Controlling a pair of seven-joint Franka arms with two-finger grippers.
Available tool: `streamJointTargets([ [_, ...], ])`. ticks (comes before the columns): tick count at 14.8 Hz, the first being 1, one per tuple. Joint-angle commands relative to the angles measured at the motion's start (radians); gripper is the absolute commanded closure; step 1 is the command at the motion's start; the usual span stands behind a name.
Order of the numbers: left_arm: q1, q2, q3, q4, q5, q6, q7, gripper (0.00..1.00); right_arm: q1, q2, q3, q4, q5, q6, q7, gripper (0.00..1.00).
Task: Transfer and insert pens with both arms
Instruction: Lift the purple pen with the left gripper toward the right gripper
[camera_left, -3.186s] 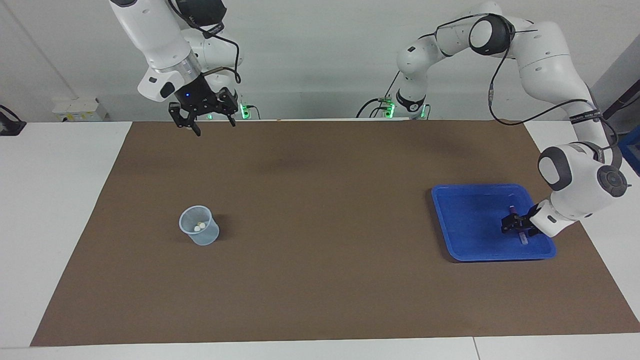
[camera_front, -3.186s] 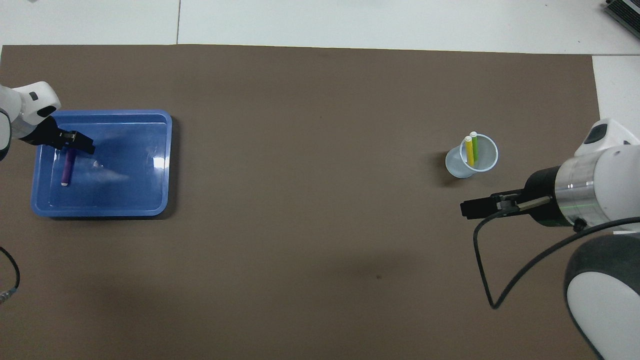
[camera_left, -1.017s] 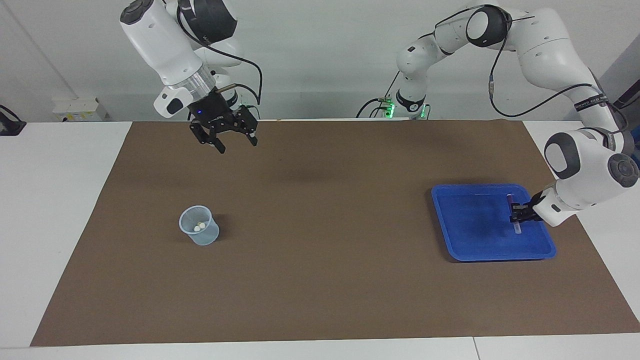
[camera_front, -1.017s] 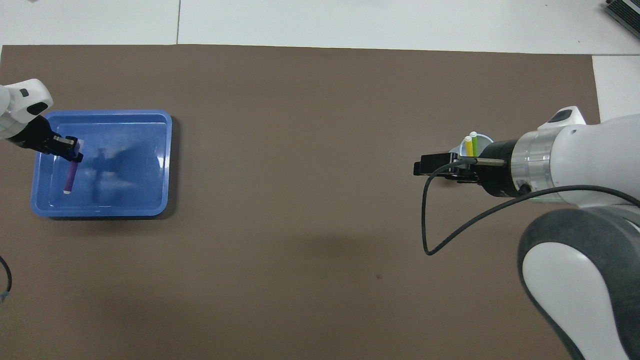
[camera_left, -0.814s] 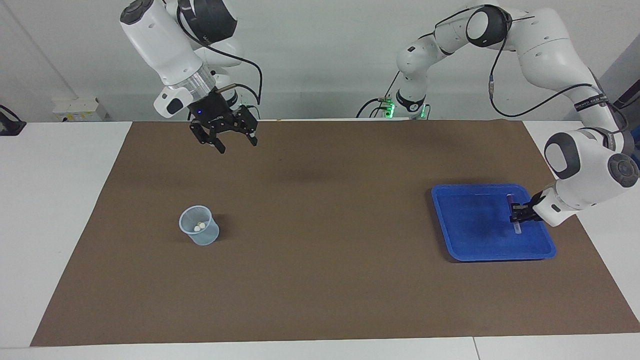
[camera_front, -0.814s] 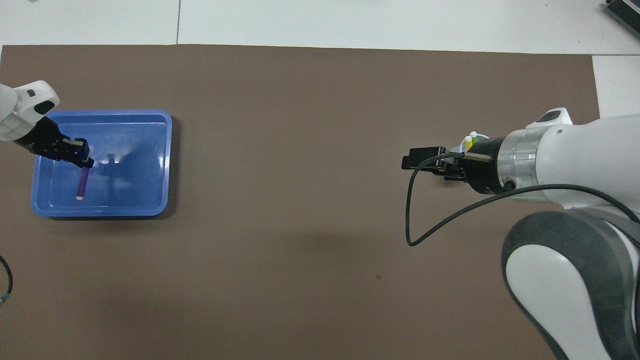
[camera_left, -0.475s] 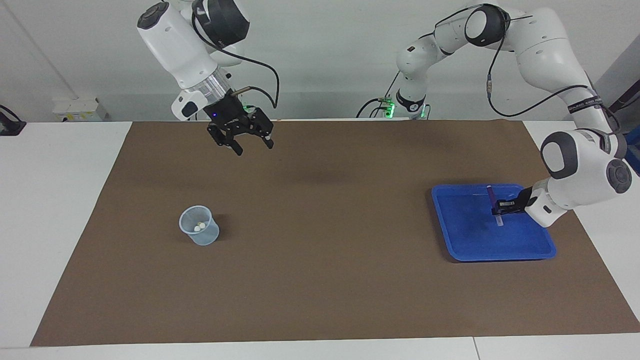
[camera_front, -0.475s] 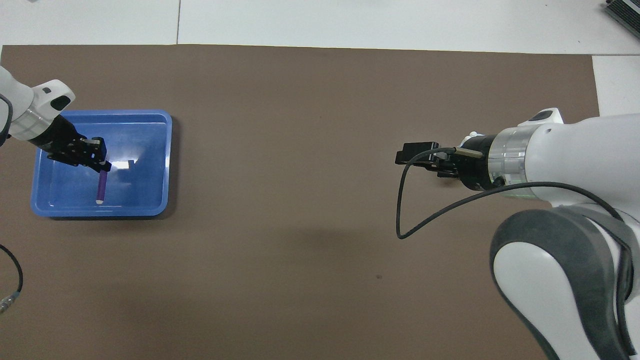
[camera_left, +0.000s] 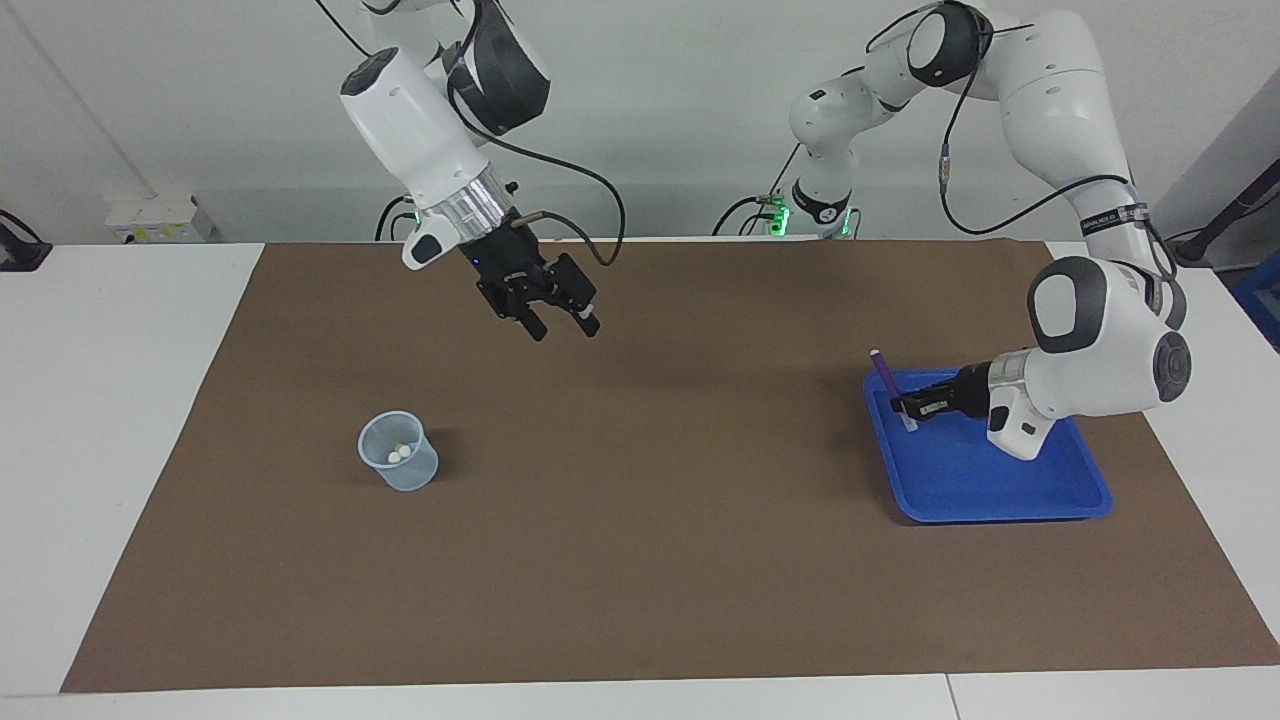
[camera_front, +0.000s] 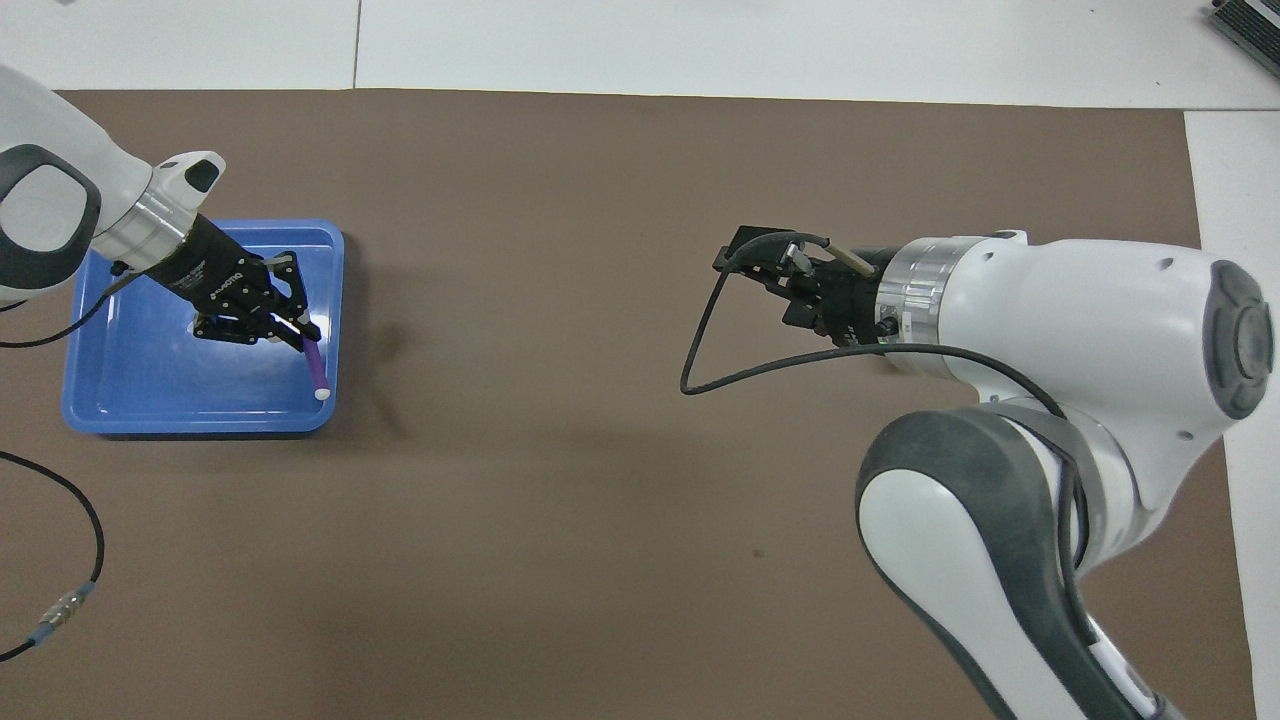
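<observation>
My left gripper (camera_left: 900, 403) is shut on the purple pen (camera_left: 882, 372) and holds it tilted above the blue tray's (camera_left: 1000, 505) edge toward the table's middle. The overhead view shows the same: the left gripper (camera_front: 300, 335), the purple pen (camera_front: 314, 368) and the tray (camera_front: 200, 425). My right gripper (camera_left: 562, 326) is open and empty, in the air over the brown mat near the table's middle. It also shows in the overhead view (camera_front: 745, 262). A clear cup (camera_left: 400, 470) holds two pens, of which only the whitish caps (camera_left: 398, 454) show. The right arm hides the cup in the overhead view.
A brown mat (camera_left: 640, 560) covers most of the white table. A white box (camera_left: 150, 218) and a dark object (camera_left: 18, 252) sit at the right arm's end of the table, near the wall. A cable (camera_front: 60, 600) hangs from the left arm.
The left gripper has lifted the purple pen out of the tray and carried it toward the table's middle. The right gripper has swung from near its base toward the table's middle.
</observation>
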Motion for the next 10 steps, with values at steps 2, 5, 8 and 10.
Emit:
streamJointTargets([
  [2,-0.061,-0.058,-0.03,-0.01,-0.03,-0.02,-0.274,1.0,0.073,0.061,0.001,0.009,0.027,0.149,0.065,0.01],
  [5,-0.114,-0.08,-0.03,-0.012,-0.084,-0.01,-0.419,1.0,0.135,0.083,0.001,0.01,0.026,0.214,0.136,0.0],
  [8,-0.159,-0.088,-0.032,-0.015,-0.164,0.02,-0.575,1.0,0.179,0.098,0.001,0.01,0.023,0.219,0.137,0.0],
  [10,-0.196,-0.097,-0.036,-0.015,-0.179,0.043,-0.647,1.0,0.201,0.11,0.001,0.01,0.012,0.241,0.139,0.0],
])
